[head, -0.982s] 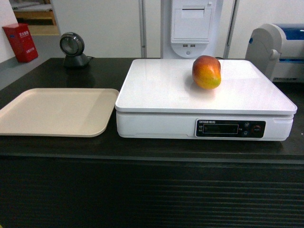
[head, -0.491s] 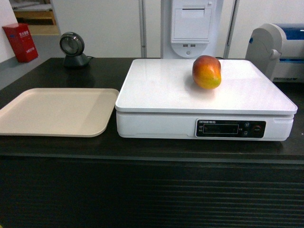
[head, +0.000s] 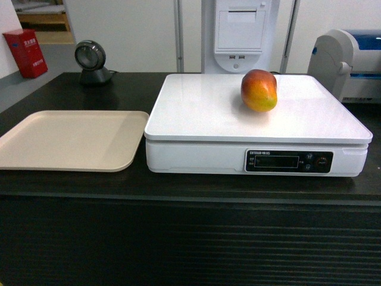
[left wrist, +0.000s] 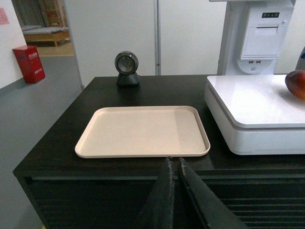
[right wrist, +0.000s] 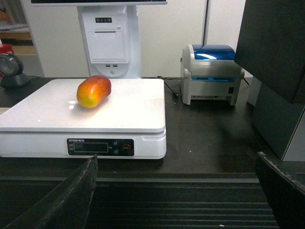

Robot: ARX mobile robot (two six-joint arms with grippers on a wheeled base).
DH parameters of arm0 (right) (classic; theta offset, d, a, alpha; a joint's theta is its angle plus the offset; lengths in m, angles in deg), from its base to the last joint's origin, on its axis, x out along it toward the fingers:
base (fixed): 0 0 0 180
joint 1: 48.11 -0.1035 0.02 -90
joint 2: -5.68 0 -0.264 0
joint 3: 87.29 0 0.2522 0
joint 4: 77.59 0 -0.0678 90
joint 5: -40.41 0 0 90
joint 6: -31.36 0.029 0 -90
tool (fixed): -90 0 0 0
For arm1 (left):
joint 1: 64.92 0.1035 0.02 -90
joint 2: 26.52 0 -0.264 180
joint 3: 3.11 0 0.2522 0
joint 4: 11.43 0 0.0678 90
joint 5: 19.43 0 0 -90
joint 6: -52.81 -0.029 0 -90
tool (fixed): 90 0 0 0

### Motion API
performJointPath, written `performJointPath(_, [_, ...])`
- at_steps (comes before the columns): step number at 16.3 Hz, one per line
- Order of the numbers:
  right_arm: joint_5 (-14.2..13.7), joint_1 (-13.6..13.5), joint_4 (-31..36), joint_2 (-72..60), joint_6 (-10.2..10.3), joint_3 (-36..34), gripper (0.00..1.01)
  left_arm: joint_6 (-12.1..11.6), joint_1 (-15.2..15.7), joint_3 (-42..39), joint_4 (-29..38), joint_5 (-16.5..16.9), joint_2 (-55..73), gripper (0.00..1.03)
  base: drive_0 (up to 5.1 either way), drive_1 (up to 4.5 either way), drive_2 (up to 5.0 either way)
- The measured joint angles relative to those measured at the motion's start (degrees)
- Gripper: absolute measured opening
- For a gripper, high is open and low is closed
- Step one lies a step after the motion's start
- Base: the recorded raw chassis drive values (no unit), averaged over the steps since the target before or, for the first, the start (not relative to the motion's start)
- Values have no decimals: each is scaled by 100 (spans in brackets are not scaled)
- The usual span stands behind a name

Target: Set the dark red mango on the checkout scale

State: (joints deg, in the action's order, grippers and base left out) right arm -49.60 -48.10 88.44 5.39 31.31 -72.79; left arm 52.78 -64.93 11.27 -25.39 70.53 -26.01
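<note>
The dark red mango [head: 259, 90] lies on the white scale [head: 202, 113], near its middle; it also shows in the right wrist view [right wrist: 94, 91] and at the left wrist view's right edge [left wrist: 296, 84]. The scale [right wrist: 119, 114] stands on the black-topped checkout [head: 178, 185]. My left gripper [left wrist: 173, 161] is shut with nothing in it, held back in front of the counter's ribbed panel. My right gripper [right wrist: 176, 160] is open wide and empty, also in front of the counter, well short of the scale. Neither gripper shows in the head view.
A beige tray [head: 65, 140] lies left of the scale. A round dark scanner [head: 91, 61] stands at the back left. A white receipt printer [head: 240, 30] rises behind the scale, and a grey-blue label printer [right wrist: 209, 74] sits to its right. A tall dark box [right wrist: 281, 67] stands at the far right.
</note>
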Motion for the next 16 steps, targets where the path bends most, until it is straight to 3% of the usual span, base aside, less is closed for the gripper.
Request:
performJointPath(9, [0, 0, 0, 0, 0, 0, 98, 0, 0, 0, 2, 0, 0, 38, 0, 0, 0])
performJointPath(11, [0, 0, 0, 0, 0, 0, 98, 0, 0, 0, 0, 0, 0, 56, 0, 0, 0])
performJointPath(14, [0, 0, 0, 0, 0, 0, 98, 0, 0, 0, 2, 0, 0, 94, 0, 0, 0])
performJointPath(15, [0, 0, 0, 0, 0, 0, 98, -2, 0, 0, 2, 0, 0, 100, 0, 0, 0])
performJointPath(16, [0, 0, 0, 0, 0, 0, 98, 0, 0, 0, 2, 0, 0, 97, 0, 0, 0])
